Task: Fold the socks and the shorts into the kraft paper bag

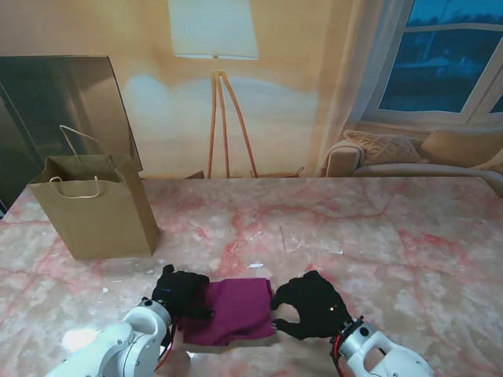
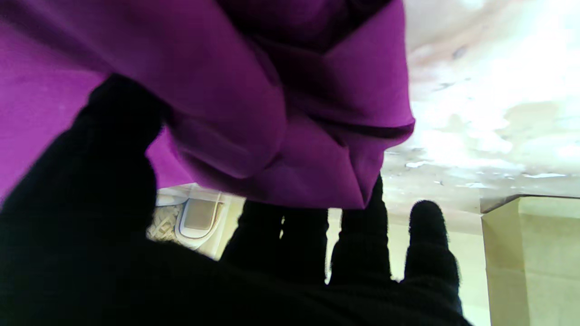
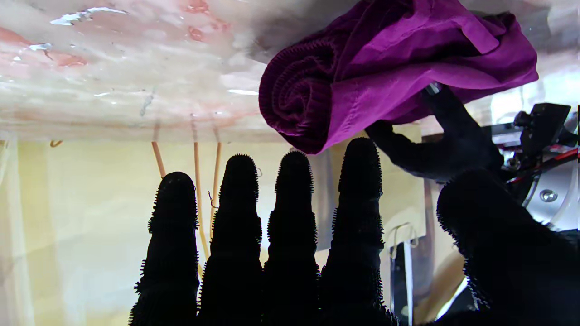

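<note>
Fingers (image 3: 294,213) of the right hand (image 1: 313,306) are standing straight and slightly apart, closing on nothing; their tips are reaching just beside the right edge of the shorts (image 1: 233,311), and from the stand view the thumb is curling toward that edge. Whether any tip is actually touching the cloth, I cannot tell.

The left hand (image 1: 181,292) is sitting on the left edge of the shorts. In its wrist view the thumb (image 2: 122,136) is pressing into the purple fabric (image 2: 253,104) while the other fingers (image 2: 426,244) are stretching out beyond the fold, so the hand appears to be starting to close around the cloth. The right wrist view is showing the same black glove (image 3: 435,140) on top of the shorts (image 3: 385,59).

The shorts are lying bunched and partly folded on the marble table (image 1: 377,228), close to its near edge. One end is rolled into a tight ribbed coil (image 3: 294,95).

The bag (image 1: 94,208) is standing upright and open, farther from me than the shorts and to their left, well apart from them, its cord handles (image 1: 75,188) up. No socks can be made out separately.
</note>
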### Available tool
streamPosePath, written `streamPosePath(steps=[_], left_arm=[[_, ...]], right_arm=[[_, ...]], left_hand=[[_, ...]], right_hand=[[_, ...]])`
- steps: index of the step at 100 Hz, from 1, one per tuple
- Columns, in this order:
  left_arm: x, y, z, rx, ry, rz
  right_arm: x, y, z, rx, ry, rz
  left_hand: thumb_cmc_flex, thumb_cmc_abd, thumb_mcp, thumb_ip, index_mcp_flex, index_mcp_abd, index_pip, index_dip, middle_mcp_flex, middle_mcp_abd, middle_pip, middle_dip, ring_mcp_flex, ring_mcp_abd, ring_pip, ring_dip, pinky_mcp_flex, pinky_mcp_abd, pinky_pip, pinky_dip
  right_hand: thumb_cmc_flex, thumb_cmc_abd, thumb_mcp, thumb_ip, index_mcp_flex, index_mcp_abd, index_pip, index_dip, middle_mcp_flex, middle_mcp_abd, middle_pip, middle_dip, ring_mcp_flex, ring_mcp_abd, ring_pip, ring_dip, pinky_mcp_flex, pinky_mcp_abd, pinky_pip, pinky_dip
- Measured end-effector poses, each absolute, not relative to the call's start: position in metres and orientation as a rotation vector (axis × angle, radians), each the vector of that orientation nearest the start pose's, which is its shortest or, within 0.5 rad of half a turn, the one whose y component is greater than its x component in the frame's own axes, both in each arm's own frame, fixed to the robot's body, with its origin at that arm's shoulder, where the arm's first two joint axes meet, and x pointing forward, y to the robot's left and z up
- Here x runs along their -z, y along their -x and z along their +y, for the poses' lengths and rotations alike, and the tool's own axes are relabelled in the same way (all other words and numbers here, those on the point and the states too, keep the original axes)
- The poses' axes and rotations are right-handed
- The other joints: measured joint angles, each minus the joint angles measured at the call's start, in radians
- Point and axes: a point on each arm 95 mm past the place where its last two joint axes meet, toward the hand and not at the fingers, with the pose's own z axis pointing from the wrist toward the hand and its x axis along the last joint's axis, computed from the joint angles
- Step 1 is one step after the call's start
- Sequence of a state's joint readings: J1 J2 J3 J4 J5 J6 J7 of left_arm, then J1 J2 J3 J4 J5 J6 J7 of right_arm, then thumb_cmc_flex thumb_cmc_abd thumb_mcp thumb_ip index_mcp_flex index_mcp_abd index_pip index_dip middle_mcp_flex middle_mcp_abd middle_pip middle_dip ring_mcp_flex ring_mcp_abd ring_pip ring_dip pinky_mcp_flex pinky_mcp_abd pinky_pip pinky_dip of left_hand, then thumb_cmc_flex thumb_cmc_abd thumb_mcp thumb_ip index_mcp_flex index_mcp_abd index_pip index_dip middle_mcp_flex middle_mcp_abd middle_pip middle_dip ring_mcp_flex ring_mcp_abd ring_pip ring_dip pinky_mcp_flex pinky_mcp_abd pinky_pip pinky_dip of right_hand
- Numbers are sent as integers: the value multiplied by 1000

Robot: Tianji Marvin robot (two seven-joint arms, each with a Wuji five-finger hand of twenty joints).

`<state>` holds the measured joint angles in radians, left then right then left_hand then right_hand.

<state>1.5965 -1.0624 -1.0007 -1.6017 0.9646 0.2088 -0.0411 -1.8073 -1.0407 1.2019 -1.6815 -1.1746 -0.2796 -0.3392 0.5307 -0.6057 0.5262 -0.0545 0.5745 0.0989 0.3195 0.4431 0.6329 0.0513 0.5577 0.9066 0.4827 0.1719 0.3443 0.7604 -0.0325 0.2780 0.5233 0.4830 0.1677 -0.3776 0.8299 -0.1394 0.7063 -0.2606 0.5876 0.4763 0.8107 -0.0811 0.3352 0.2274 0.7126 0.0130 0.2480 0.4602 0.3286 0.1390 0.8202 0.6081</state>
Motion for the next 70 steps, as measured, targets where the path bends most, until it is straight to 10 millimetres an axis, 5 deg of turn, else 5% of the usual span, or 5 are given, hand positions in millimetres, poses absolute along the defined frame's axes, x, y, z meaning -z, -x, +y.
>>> streamPosePath(steps=[10,20,40,56,70], left_arm=[[384,-357,-44,1306,1358,1657],[388,-357,-45,1333,1324,1633],[382,-362,-45,1457,1416,1583],[382,-358,-45,1527,1449,1541],[381,-352,-41,1571,1479,1479]], right_arm=[[355,-309,25,-1761,-893,1604],[357,-311,24,-1743,-895,1590],[359,-315,20,-1718,-920,1575],[361,-319,18,-1695,-943,1569],[363,-322,17,-1678,-963,1567]], left_hand=[[28,-24,62,-19,14,-132,352,311,9,-4,2,26,26,3,74,69,12,1,64,12],[81,-62,68,-64,79,-253,678,542,36,-14,-157,-174,73,8,73,-19,63,-22,166,58],[147,-75,260,-65,126,-271,912,762,299,61,-312,-548,310,-54,5,-241,298,-112,446,83],[266,-126,298,-65,185,-269,982,901,577,6,-350,-369,608,-63,186,-231,479,-132,640,63],[293,-142,309,-65,197,-269,990,924,624,-16,-376,-248,654,-64,287,-192,525,-110,701,61]], right_hand=[[0,16,-1,0,0,0,0,0,0,0,-11,-2,0,0,0,-2,0,0,0,-5],[0,16,-1,0,0,0,-1,-1,0,1,-12,-7,0,0,0,-11,0,0,0,-6],[5,27,-1,0,0,0,-1,-1,0,2,-12,-11,0,0,0,-12,-1,0,0,-12],[6,27,-1,0,0,0,-1,-1,0,2,-12,-11,0,0,0,-12,-2,0,0,-15],[6,27,-1,0,0,0,-1,-1,0,2,-12,-11,0,0,0,-12,-2,0,0,-16]])
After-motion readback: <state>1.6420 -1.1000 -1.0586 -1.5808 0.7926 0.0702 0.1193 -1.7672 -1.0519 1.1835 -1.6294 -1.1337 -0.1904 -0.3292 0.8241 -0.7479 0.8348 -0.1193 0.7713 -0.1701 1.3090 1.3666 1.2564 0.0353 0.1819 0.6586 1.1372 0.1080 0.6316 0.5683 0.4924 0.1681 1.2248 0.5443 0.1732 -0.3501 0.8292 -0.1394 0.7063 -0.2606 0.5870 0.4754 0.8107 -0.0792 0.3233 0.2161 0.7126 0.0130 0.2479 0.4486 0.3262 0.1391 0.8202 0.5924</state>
